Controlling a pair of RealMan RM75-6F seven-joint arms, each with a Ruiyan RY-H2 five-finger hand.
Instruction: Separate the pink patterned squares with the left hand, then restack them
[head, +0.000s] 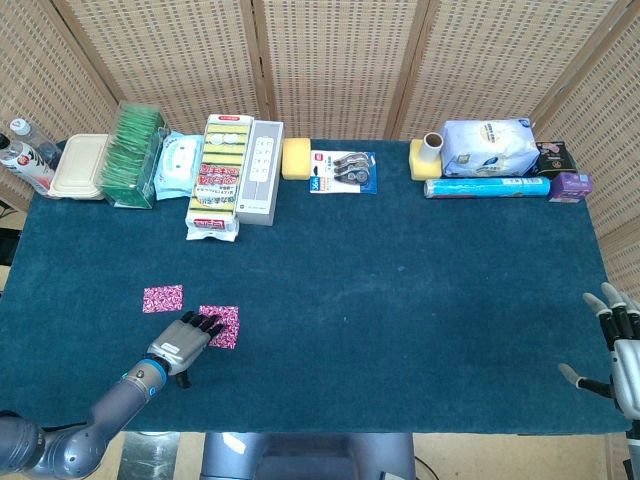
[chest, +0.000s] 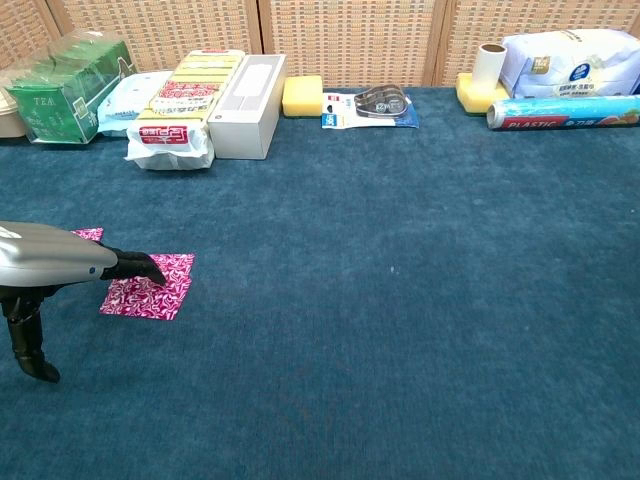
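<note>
Two pink patterned squares lie apart on the blue cloth at the near left. One square (head: 162, 298) sits further left; in the chest view only its corner (chest: 88, 235) shows behind my arm. The other square (head: 222, 324) (chest: 150, 288) lies just to its right. My left hand (head: 184, 342) (chest: 60, 262) reaches over this square's near left edge, its dark fingertips (chest: 145, 267) resting on it, holding nothing. At the near right table edge my right hand (head: 620, 351) is open and idle, fingers spread.
Along the back edge stand a green tea box (head: 134, 155), wipes (head: 178, 166), sponge packs (head: 218, 176), a white box (head: 260, 170), a yellow sponge (head: 296, 158), tape dispensers (head: 344, 170), a paper roll (head: 431, 150) and a plastic-wrap box (head: 486, 187).
</note>
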